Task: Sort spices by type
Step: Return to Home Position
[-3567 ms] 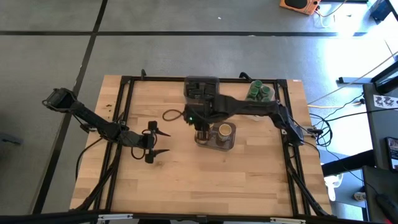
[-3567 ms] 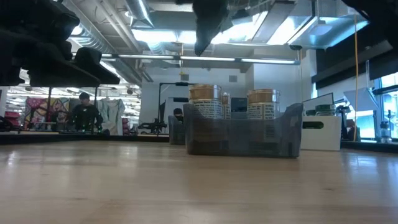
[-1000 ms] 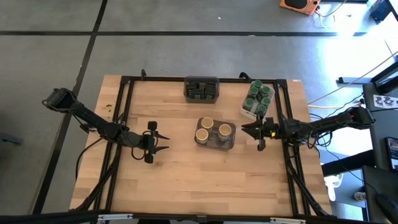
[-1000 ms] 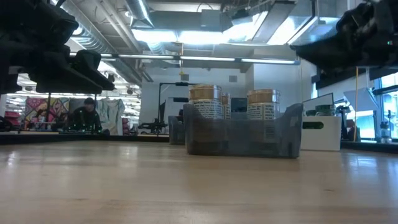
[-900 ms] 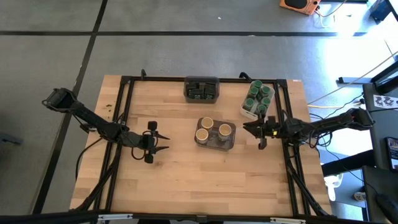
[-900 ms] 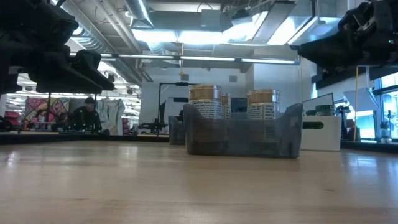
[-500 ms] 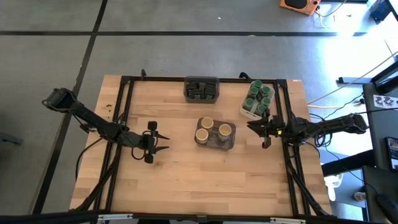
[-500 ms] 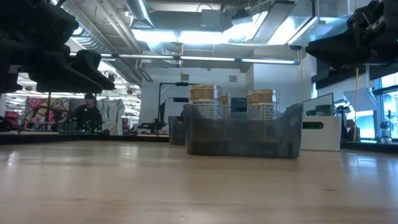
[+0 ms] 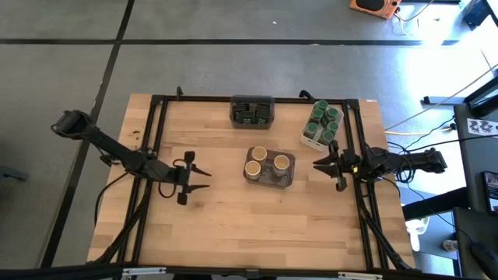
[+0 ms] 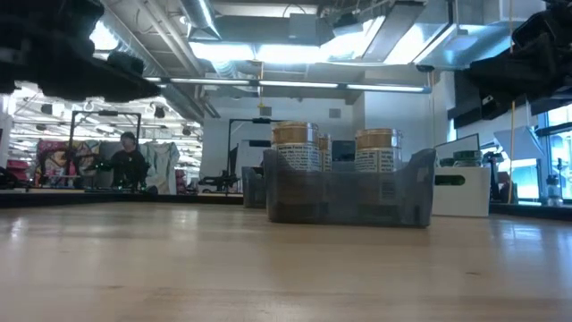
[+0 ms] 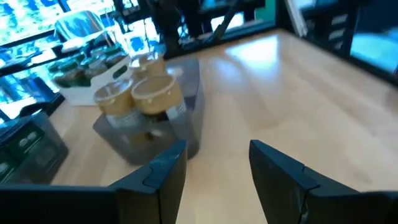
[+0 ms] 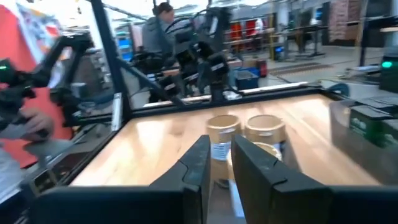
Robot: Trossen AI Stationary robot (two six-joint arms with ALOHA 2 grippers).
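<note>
**Three sorts binned, both arms drawing home**

Three tan jars [image 9: 253, 167] stand in the grey bin [image 9: 289, 180] at mid-table; the green jars [image 9: 324, 118] fill the white tray [image 9: 306, 140] at the far right corner; the tins [image 9: 250, 115] sit in the dark bin [image 9: 253, 99] at the far edge; no spice shows loose on the table [image 9: 257, 225]. The jars are upright, long axis vertical, lids to the ceiling; how the tins lie is too dark to tell. Seconds ago the right gripper [image 9: 320, 166] hung over the bins; it has since drawn back to the table's right edge, near the tray, its fingers a narrow way apart and holding nothing. The left gripper [image 9: 204, 180] has barely shifted; it sits left of the grey bin and well apart from it, part open and empty. Judged from this, the sorting looks done; only the retreat to rest remains.
</note>
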